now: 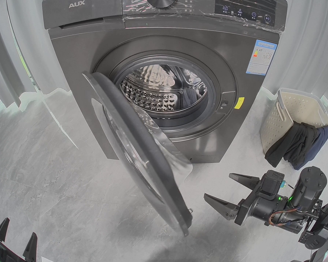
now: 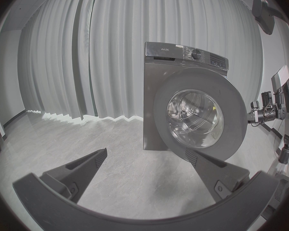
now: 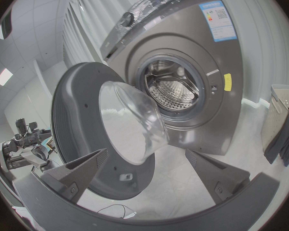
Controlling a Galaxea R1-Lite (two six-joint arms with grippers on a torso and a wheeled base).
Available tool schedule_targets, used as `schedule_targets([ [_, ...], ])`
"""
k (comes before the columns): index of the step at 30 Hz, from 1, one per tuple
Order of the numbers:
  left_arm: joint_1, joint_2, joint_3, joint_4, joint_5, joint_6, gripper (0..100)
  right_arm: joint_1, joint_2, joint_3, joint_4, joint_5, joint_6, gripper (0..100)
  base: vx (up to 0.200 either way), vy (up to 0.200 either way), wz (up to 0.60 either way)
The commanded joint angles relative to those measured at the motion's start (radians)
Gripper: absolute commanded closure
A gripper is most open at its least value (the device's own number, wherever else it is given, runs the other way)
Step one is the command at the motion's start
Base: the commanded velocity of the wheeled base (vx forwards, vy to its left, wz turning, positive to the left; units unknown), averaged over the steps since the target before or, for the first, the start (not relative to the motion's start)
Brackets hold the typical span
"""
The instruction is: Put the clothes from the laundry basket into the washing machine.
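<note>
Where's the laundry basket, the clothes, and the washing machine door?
laundry basket (image 1: 293, 104): head view, on its white perforated wall.
clothes (image 1: 297, 144): head view, on the dark cloth hanging over the basket's rim.
washing machine door (image 1: 156, 175): head view, on the open door's grey rim.

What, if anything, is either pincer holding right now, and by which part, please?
Nothing: the left pincer and the right pincer are both open and empty.

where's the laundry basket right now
In the head view the laundry basket sits on the floor at the robot's right, beside the washing machine, with dark clothes draped over its rim.
</note>
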Motion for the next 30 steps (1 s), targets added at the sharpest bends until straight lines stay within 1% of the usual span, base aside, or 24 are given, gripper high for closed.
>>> schedule_targets([
  [1, 0.000, -0.018, 0.015, 0.000, 0.000, 0.000, 0, 0.008, 0.033, -0.007, -0.011, -0.025, 0.000, 0, 0.000, 0.000, 0.00],
  [2, 0.000, -0.018, 0.015, -0.002, 0.000, 0.000, 0, -0.014, 0.046, -0.019, -0.011, -0.050, -0.002, 0, 0.000, 0.000, 0.00],
  [3, 0.000, -0.018, 0.015, 0.000, 0.000, 0.000, 0, -0.032, 0.059, -0.027, -0.013, -0.065, -0.002, 0, 0.000, 0.000, 0.00],
  [5, 0.000, -0.018, 0.015, 0.000, 0.000, 0.000, 0, -0.051, 0.082, -0.054, -0.013, -0.084, -0.002, 0, 0.000, 0.000, 0.00],
  [7, 0.000, -0.018, 0.015, 0.000, 0.000, 0.001, 0, -0.058, 0.105, -0.104, -0.010, -0.087, -0.002, 0, 0.000, 0.000, 0.00],
  [8, 0.000, -0.018, 0.015, 0.000, 0.000, 0.000, 0, -0.071, 0.143, -0.156, 0.004, -0.088, -0.002, 0, 0.000, 0.000, 0.00],
  [9, 0.000, -0.018, 0.015, -0.002, 0.000, 0.000, 0, -0.075, 0.157, -0.170, 0.005, -0.088, -0.002, 0, 0.000, 0.000, 0.00],
  [10, 0.000, -0.018, 0.015, -0.002, 0.000, 0.000, 0, -0.083, 0.203, -0.206, 0.004, -0.088, -0.002, 0, 0.000, 0.000, 0.00],
  [13, 0.000, -0.018, 0.015, 0.000, 0.000, 0.001, 0, -0.094, 0.272, -0.260, 0.009, -0.088, -0.005, 0, 0.000, 0.000, 0.00],
  [16, 0.000, -0.018, 0.015, 0.000, 0.000, 0.000, 0, -0.095, 0.299, -0.289, 0.010, -0.088, -0.006, 0, 0.000, 0.000, 0.00],
  [22, 0.000, -0.018, 0.015, 0.000, 0.000, 0.001, 0, -0.077, 0.369, -0.355, 0.030, -0.088, -0.006, 0, 0.000, 0.000, 0.00],
  [26, 0.000, -0.018, 0.016, 0.000, 0.000, 0.000, 0, -0.034, 0.382, -0.360, 0.042, -0.088, -0.006, 0, 0.000, 0.000, 0.00],
  [30, 0.000, -0.018, 0.015, 0.000, 0.000, 0.000, 0, 0.014, 0.382, -0.340, 0.041, -0.093, -0.006, 0, 0.000, 0.000, 0.00],
])
